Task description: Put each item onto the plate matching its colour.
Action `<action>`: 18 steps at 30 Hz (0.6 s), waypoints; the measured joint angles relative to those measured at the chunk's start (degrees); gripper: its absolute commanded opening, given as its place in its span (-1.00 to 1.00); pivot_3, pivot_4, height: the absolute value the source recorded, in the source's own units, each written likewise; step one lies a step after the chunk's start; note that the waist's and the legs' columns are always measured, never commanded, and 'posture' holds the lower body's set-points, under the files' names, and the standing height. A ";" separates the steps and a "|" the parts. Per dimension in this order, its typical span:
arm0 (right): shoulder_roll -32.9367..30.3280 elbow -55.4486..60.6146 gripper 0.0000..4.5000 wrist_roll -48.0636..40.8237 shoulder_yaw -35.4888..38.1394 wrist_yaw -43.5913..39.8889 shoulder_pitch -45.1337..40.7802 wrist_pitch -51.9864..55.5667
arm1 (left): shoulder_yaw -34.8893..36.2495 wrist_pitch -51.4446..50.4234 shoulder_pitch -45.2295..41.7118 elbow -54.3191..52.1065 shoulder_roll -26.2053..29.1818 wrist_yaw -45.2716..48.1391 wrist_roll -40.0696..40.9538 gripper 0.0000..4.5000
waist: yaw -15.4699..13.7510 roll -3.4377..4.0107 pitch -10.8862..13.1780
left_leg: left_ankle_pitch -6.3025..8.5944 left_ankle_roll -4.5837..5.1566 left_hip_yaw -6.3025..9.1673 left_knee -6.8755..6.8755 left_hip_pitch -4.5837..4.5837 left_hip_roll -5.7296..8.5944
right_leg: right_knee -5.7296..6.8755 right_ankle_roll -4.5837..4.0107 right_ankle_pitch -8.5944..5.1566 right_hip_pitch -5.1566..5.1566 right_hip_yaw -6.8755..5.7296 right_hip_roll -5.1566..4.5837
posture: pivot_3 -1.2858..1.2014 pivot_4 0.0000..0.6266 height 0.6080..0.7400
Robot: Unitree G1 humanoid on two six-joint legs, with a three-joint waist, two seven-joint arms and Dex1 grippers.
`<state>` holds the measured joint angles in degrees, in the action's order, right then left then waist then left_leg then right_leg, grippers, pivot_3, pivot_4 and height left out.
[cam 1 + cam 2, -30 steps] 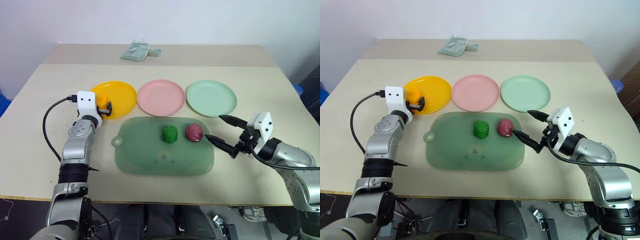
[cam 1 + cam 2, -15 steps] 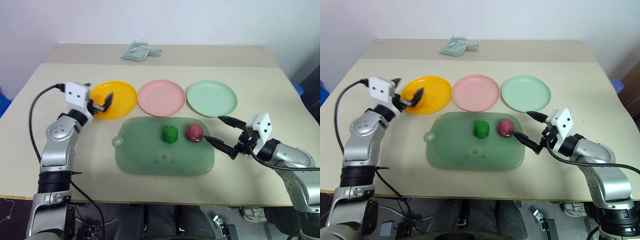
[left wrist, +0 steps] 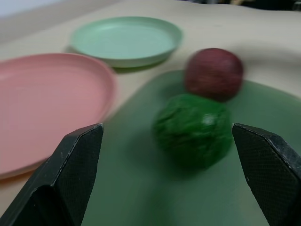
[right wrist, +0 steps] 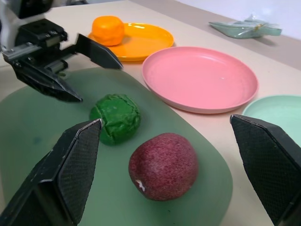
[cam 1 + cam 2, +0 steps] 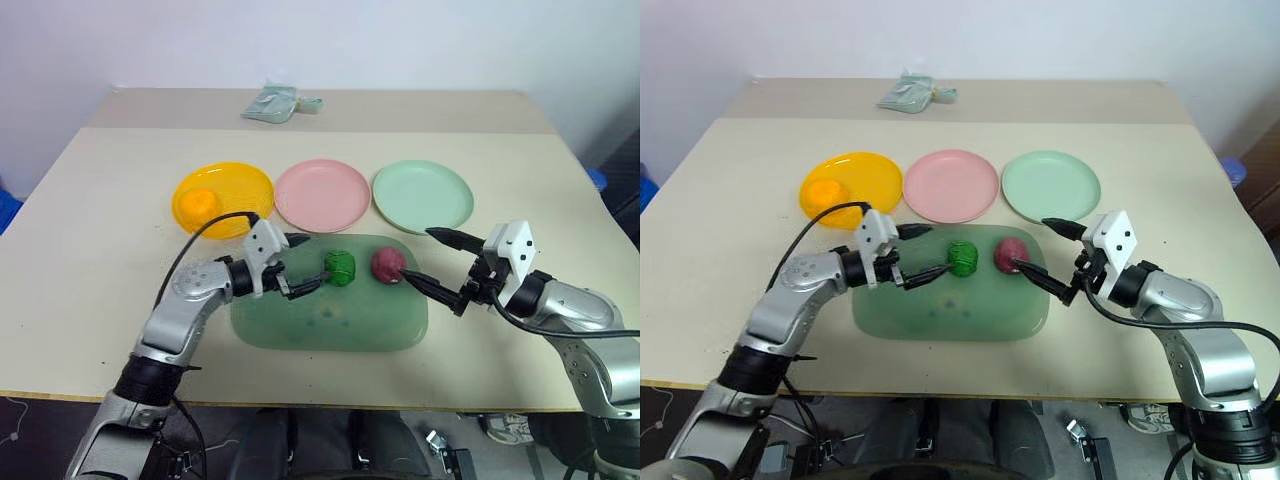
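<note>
While the orange lump [image 5: 200,203] sits on the yellow-orange plate [image 5: 245,187], both grippers' jaws wide, empty.

The three plates, yellow-orange [image 5: 235,195], pink [image 5: 322,195] and mint [image 5: 422,196], are looking like smooth, faintly glossy plastic. The translucent green tray [image 5: 330,320] is showing a matt sheen. The dark green lump [image 4: 116,118] is appearing ridged, the maroon lump [image 4: 163,165] finely rough.
</note>
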<state>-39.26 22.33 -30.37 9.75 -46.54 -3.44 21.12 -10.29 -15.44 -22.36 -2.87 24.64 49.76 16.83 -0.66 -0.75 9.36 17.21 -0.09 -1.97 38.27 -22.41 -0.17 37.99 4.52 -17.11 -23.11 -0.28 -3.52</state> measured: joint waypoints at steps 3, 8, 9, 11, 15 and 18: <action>-0.16 0.66 1.00 -0.68 0.02 -0.05 0.08 1.37 | 0.44 0.05 -1.18 0.54 0.00 0.14 0.00 0.97 | 0.10 0.00 0.00 | 0.00 0.00 0.00 0.00 0.00 0.00 | 0.00 0.00 0.00 0.00 0.00 0.00 | 0.03 -0.52 0.99; -0.30 3.98 1.00 -0.91 -3.59 1.88 -3.46 6.29 | 3.37 0.84 1.44 0.27 3.48 1.73 0.27 0.97 | 1.00 0.01 0.00 | 0.00 0.00 0.02 -0.01 0.02 -0.08 | 0.02 -0.01 -0.01 -0.02 0.01 0.05 | 0.03 -0.52 0.99; -0.30 4.64 1.00 0.64 -5.50 2.74 -4.97 6.78 | 4.60 0.87 2.75 0.07 4.80 2.20 0.57 0.97 | 1.35 0.01 0.00 | 0.00 0.00 0.02 -0.03 0.02 -0.08 | 0.02 -0.02 -0.01 -0.03 0.01 0.06 | 0.03 -0.52 0.99; -0.28 5.02 1.00 4.10 -9.92 4.54 -8.34 8.09 | 6.79 0.90 5.35 -0.42 7.45 3.06 1.05 0.97 | 1.61 0.01 0.00 | 0.00 0.00 0.02 -0.03 0.01 -0.09 | 0.03 -0.02 -0.01 -0.07 0.01 0.06 | 0.03 -0.52 0.99; 0.55 4.91 1.00 8.87 -16.90 6.09 -14.14 10.65 | 10.00 1.46 10.38 -2.03 12.29 4.51 1.25 0.97 | 1.19 0.01 0.00 | 0.00 -0.01 0.03 -0.03 -0.01 -0.08 | 0.01 -0.03 -0.01 -0.06 0.00 0.00 | 0.03 -0.52 0.99; 2.43 4.20 1.00 12.11 -22.42 6.80 -16.88 12.10 | 11.57 2.47 13.74 -3.40 13.73 5.26 1.27 0.97 | 1.05 -0.01 -0.01 | 0.00 0.00 0.05 -0.02 -0.02 -0.06 | -0.01 -0.02 -0.01 -0.05 0.00 -0.05 | 0.03 -0.52 0.99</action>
<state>-36.84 26.53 -18.26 -12.67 -39.74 -20.32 33.22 1.28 -12.97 -8.62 -6.27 38.36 55.02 18.09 0.39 -0.76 9.36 17.21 -0.09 -1.92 38.25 -22.43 -0.23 37.99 4.50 -17.12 -23.16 -0.28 -3.57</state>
